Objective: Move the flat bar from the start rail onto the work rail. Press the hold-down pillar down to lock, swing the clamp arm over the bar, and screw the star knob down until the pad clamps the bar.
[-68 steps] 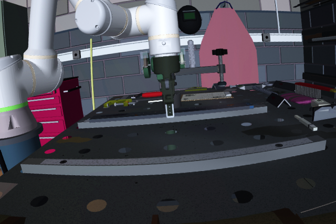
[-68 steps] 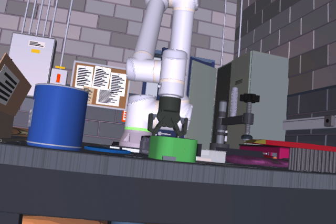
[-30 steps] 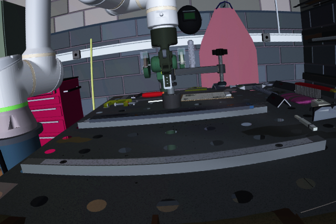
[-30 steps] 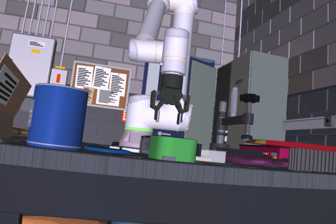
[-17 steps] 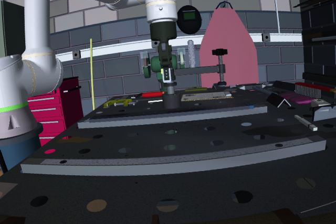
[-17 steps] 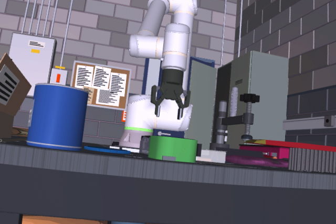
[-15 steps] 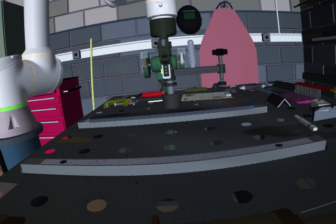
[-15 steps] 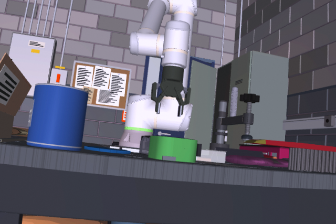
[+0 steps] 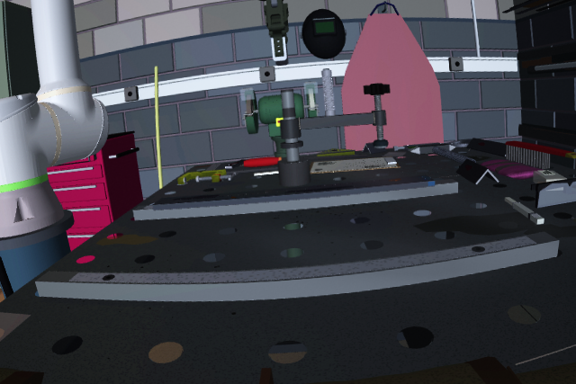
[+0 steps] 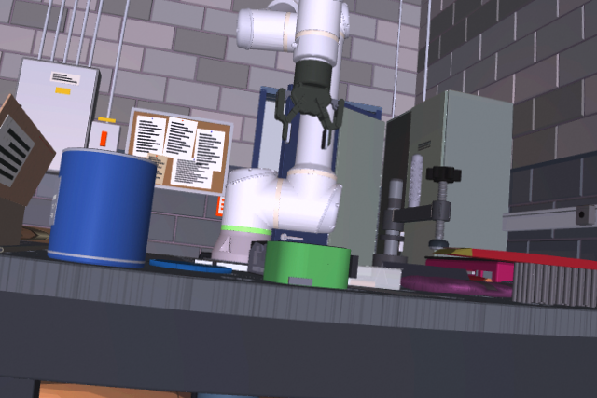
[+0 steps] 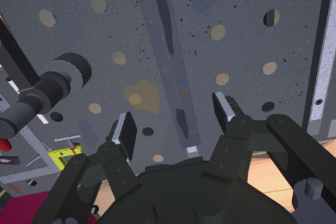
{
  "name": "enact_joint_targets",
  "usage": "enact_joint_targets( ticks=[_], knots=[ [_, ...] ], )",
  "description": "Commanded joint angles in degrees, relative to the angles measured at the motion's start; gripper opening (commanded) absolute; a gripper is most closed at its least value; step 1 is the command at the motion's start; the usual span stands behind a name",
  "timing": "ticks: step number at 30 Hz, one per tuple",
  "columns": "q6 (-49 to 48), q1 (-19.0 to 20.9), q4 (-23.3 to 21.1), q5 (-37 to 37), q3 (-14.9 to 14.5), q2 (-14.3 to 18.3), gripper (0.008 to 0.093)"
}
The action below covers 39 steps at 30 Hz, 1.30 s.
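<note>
My gripper [image 9: 279, 55] [image 10: 308, 136] [image 11: 173, 121] hangs open and empty, high above the bench and pointing down over the work rail. The flat bar [image 9: 298, 195] [image 11: 170, 67], a long grey strip, lies on the work rail in front of the clamp's base. The hold-down pillar [image 9: 289, 138] [image 10: 394, 220] [image 11: 38, 94] stands upright just behind the bar, below and slightly behind my fingers. Its clamp arm [image 9: 342, 120] [image 10: 414, 213] reaches sideways to the right, away from the bar, and carries the black star knob [image 9: 376, 89] [image 10: 443, 174] on its screw. The start rail [image 9: 298, 273] [image 11: 321, 67] lies nearer the front edge.
A blue drum [image 10: 102, 207] and a green round box [image 10: 307, 265] stand at the bench edge. A green bench grinder [image 9: 274, 112] sits behind the pillar. A yellow clamp [image 9: 201, 177] [image 11: 65, 154], a red-handled tool [image 9: 261, 162], a wire brush [image 9: 532, 152] and a red tool chest [image 9: 100, 184] surround the rails.
</note>
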Motion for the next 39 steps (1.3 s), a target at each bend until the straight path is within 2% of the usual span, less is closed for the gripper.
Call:
enact_joint_targets(
  ticks=[1, 10, 24, 30, 39],
  knots=[
    [0.0, 0.0, 0.7, 0.0, -0.4, -0.3, 0.078],
    [0.0, 0.0, 5.7, 0.0, -3.4, -2.2, 0.078],
    [1.0, 1.0, 6.4, 0.0, -3.9, -2.4, 0.078],
    [4.7, 4.7, 6.3, 0.0, -4.1, -2.2, 0.078],
    [13.0, 13.0, 6.2, 0.0, -5.3, -0.9, 0.078]
  ],
)
